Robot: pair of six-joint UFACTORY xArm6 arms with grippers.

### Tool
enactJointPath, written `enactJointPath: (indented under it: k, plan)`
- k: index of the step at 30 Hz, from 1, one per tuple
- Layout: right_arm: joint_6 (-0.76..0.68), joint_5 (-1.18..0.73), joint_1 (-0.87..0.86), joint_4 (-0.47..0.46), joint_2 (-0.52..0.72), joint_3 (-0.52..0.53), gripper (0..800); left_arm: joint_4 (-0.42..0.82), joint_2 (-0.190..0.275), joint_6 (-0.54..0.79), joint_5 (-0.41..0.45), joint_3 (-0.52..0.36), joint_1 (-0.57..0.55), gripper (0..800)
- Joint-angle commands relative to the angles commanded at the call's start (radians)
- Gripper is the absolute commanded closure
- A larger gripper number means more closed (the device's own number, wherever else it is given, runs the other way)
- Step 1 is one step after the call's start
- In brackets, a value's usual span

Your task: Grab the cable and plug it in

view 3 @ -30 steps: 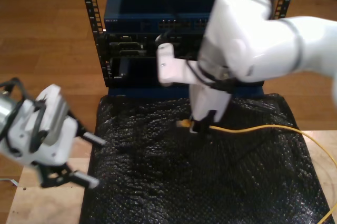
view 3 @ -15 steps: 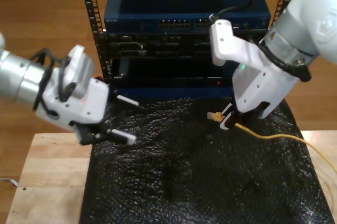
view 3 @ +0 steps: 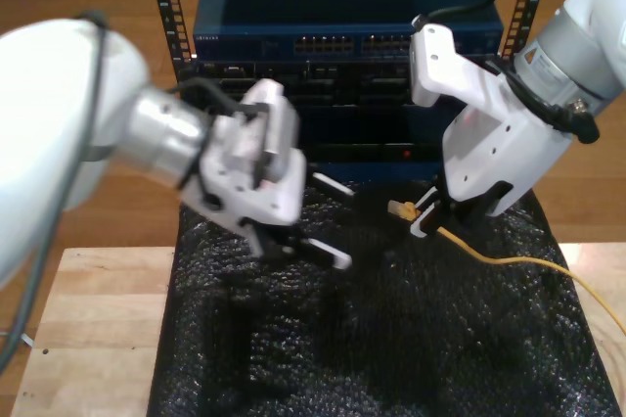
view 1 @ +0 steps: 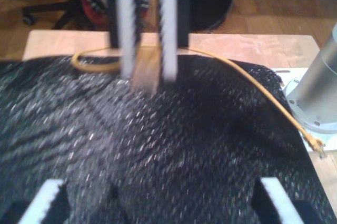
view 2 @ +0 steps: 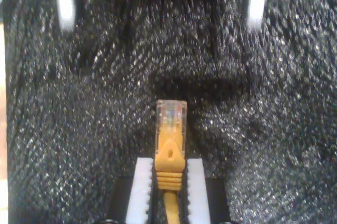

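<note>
A: Entry, second arm. My second gripper (view 2: 169, 182) is clamped on the long thin yellow-orange network cable (view 3: 509, 262), just behind its small clear plastic plug tip (view 2: 170, 112). The plug sticks out forward past the ribbed white pads (view 2: 143, 190), which press the strain boot from both sides.

B: And the first arm?

A: My first gripper (view 3: 328, 223) is spread wide and holds nothing. In the exterior view it hangs over the black bubble-wrap mat (view 3: 391, 358), on that view's left, well apart from the plug.

B: Where does the cable run?

A: From the clamped plug it trails across the mat toward the exterior view's right and off that edge. The plug is lifted clear of the mat, pointing toward my first gripper.

B: Progress?

A: By my reading, the grab is done. The plugging is not: the plug is near the dark blue rack-mounted network switch (view 3: 342, 40) behind the mat, but not in any port. Which port is meant, I cannot tell. What is left is turning the plug toward the port row, lining it up and pushing it in.
</note>
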State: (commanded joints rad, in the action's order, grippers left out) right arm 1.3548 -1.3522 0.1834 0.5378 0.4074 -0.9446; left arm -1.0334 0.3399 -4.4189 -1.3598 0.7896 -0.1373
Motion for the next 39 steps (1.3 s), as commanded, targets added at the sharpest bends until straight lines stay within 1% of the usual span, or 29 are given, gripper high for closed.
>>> enactJointPath:
  k: [3,10,19,26,28,31,33,35,37,39]
  plan:
    - [0.000,0.000,0.003,0.002,-0.002,0.000,796,-0.034,-0.009,0.003,0.002,0.000,-0.002,0]
    - [0.000,0.000,0.005,0.002,-0.003,0.002,796,-0.097,-0.011,0.006,-0.008,0.002,0.000,0]
    - [0.000,0.003,0.006,0.002,-0.009,0.003,796,-0.106,-0.011,0.006,-0.017,0.000,0.005,10]
    - [0.000,0.006,0.008,0.002,-0.014,0.012,796,-0.107,-0.011,0.003,-0.032,0.000,0.005,164]
    - [-0.002,0.006,0.008,0.002,-0.014,0.012,796,-0.114,-0.011,0.003,-0.038,0.000,0.005,180]
    - [-0.002,0.006,0.008,0.002,-0.014,0.012,796,-0.130,-0.012,0.002,-0.049,-0.003,0.005,247]
    - [-0.002,0.006,0.008,0.002,-0.014,0.014,796,-0.135,-0.017,0.002,-0.051,-0.003,0.005,257]
    - [-0.002,0.006,0.008,0.003,-0.014,0.014,796,-0.137,-0.018,0.002,-0.051,-0.003,0.005,301]
    - [-0.002,0.006,0.008,0.003,-0.014,0.014,796,-0.137,-0.021,0.002,-0.049,-0.005,0.005,328]
    - [-0.002,0.006,0.008,0.005,-0.012,0.014,796,-0.138,-0.026,0.002,-0.049,-0.005,0.005,384]
